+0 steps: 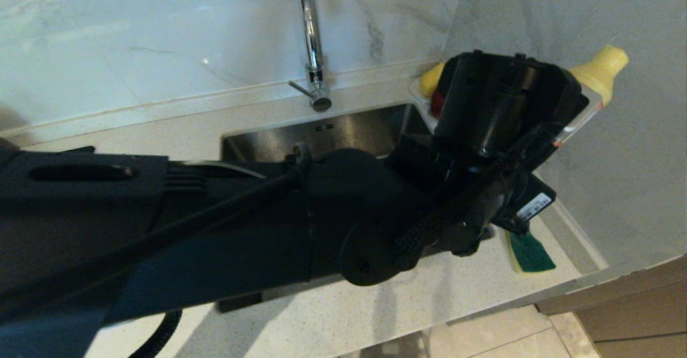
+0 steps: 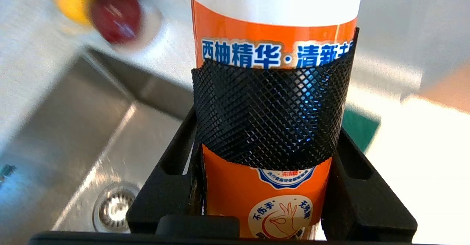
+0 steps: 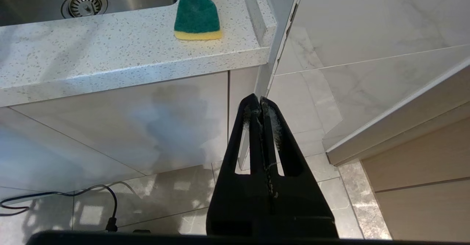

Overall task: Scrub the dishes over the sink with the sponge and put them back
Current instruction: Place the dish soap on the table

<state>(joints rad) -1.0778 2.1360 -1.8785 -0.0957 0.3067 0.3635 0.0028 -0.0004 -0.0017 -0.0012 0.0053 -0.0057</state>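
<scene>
"西柚精华·清新" on orange bottle

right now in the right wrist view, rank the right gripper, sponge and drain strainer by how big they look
1. right gripper, though nearness to the camera inflates it
2. sponge
3. drain strainer, close to the sponge, slightly smaller

The sink sat sunk into the worktop, its tap rising from the strip behind the basin, against the back wall. The sponge lay on the worktop right of the sink, near the front edge. In the back right corner a saucer of fruit stood just behind the basin's rim. The left gripper held a detergent bottle above the worktop right of the sink (the drain strainer lay to its left). The right gripper hung in front of the worktop's front edge.
</scene>
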